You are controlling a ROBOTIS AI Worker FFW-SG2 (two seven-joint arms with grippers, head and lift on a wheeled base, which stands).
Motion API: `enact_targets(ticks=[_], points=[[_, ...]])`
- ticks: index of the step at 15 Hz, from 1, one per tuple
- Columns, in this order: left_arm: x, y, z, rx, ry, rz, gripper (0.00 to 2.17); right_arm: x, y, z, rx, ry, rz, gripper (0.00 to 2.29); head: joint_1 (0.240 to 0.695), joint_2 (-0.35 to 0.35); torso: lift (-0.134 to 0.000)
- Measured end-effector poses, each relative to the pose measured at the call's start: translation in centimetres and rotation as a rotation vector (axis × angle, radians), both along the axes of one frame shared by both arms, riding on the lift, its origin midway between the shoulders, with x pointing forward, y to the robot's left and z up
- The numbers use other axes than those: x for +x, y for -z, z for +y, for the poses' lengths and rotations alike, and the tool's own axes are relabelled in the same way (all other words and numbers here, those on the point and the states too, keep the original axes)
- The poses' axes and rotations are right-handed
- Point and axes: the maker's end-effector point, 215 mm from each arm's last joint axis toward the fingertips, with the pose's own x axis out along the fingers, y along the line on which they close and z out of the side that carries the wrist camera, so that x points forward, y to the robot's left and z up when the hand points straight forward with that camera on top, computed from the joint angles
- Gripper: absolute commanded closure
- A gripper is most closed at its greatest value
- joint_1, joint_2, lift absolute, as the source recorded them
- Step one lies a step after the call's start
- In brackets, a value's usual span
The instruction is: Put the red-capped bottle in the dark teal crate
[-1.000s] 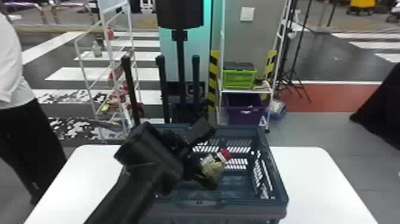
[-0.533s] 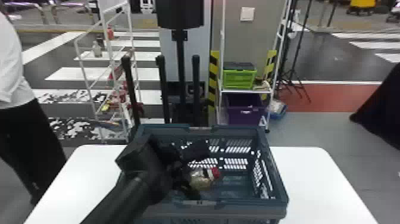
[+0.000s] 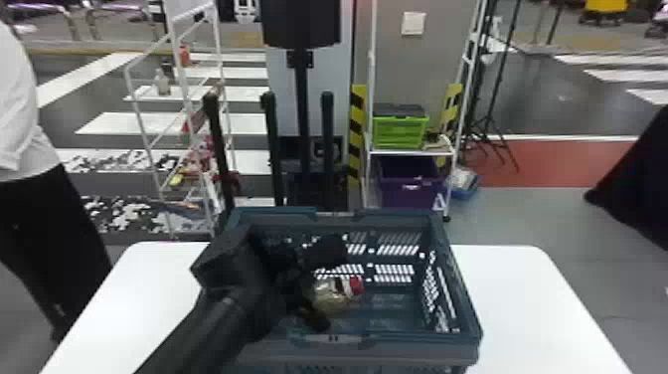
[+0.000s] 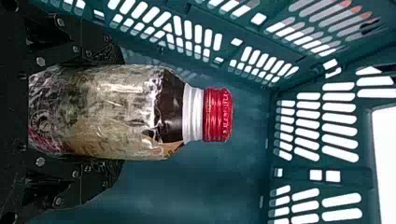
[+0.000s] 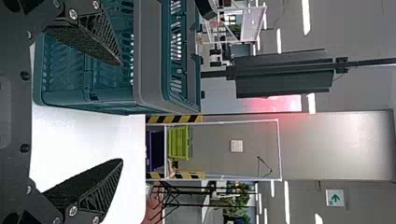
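Observation:
In the head view my left gripper (image 3: 333,287) is inside the dark teal crate (image 3: 407,219), opening to let go of the red-capped bottle (image 3: 330,298). The bottle lies sideways, its red cap pointing to the right. In the left wrist view the pads of my left gripper (image 4: 122,112) are at both sides of the bottle (image 4: 107,112), below its white neck, with the crate's floor (image 4: 210,186) beyond. My right gripper (image 5: 122,113) stands open and holds nothing, outside the crate (image 5: 112,99) over the white table.
The crate stands on a white table (image 3: 512,298), with bare tabletop on both sides. Behind are a white wire rack (image 3: 184,94), a green crate (image 3: 400,132) and a purple bin (image 3: 410,184). A person stands at the left edge.
My left gripper has carried the bottle lower and slightly left within the crate, mostly in the first half second. The bottle now lies more level and is being let go.

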Motion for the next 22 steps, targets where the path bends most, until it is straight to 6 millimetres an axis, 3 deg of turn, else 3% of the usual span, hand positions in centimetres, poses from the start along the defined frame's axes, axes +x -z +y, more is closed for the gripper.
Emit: enact_targets(ticks=[1, 8, 12, 17, 20, 22], points=[[0.1, -0.3, -0.1, -0.011, -0.004, -0.007, 0.04, 0.0, 0.1, 0.0, 0.0, 0.0, 0.002, 0.15, 0.499, 0.0, 0.0], [0.6, -3.3, -1.2, -0.074, -0.028, -0.074, 0.07, 0.0, 0.1, -0.2, 0.005, 0.004, -0.005, 0.15, 0.499, 0.0, 0.0], [1.4, -8.7, 0.2, -0.183, -0.109, -0.158, 0.08, -0.1, -0.2, -0.4, 0.008, 0.007, -0.021, 0.15, 0.499, 0.0, 0.0], [0.9, -16.8, 5.9, -0.385, -0.27, -0.324, 0.08, -0.2, -0.3, -0.5, 0.009, 0.009, -0.025, 0.15, 0.499, 0.0, 0.0], [-1.2, -21.8, 10.5, -0.574, -0.396, -0.447, 0.09, -0.2, -0.5, -0.4, 0.009, 0.007, -0.029, 0.15, 0.499, 0.0, 0.0], [-3.4, -23.7, 13.6, -0.661, -0.485, -0.518, 0.09, -0.1, -0.6, -0.3, 0.009, 0.004, -0.032, 0.15, 0.499, 0.0, 0.0]])
